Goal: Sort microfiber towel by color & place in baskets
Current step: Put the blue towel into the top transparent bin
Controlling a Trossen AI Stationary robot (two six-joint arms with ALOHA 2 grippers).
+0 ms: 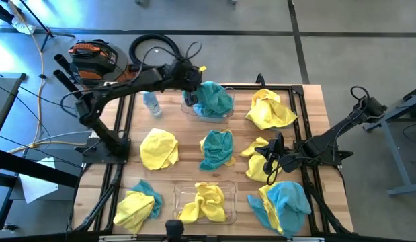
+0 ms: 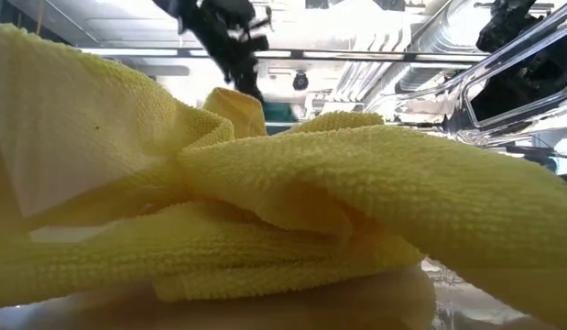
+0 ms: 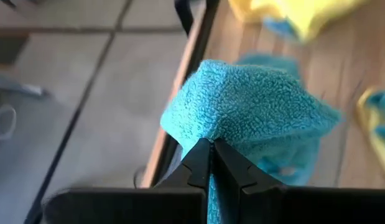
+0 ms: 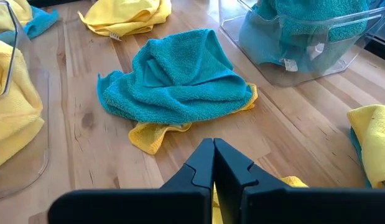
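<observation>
My left gripper [image 1: 194,84] is over the far clear basket [image 1: 194,111], shut on a teal towel [image 3: 248,106]. That basket holds more teal cloth [image 4: 304,25]. The near basket [image 1: 229,216] holds yellow towels [image 1: 204,202], and they fill the low view [image 2: 265,211]. My right gripper [image 4: 214,149] is shut, low near the table's right side, above a yellow towel [image 1: 255,158]. I cannot tell whether it touches that towel. A teal towel lying on a yellow one [image 4: 173,81] is ahead of it. My left gripper pinches a bunched fold of the teal towel [image 3: 211,134] between its two fingers, coming from above. The cloth bulges out past the fingertips. More teal cloth [image 3: 292,162] lies under it. I cannot tell whether the held towel rests on that cloth.
A small clear water bottle [image 1: 152,103] stands left of the far basket. Loose towels lie around: yellow [image 1: 158,148], yellow at far right [image 1: 269,109], yellow with teal at near left [image 1: 137,205], teal over yellow at near right [image 1: 285,205]. A black frame edges the table.
</observation>
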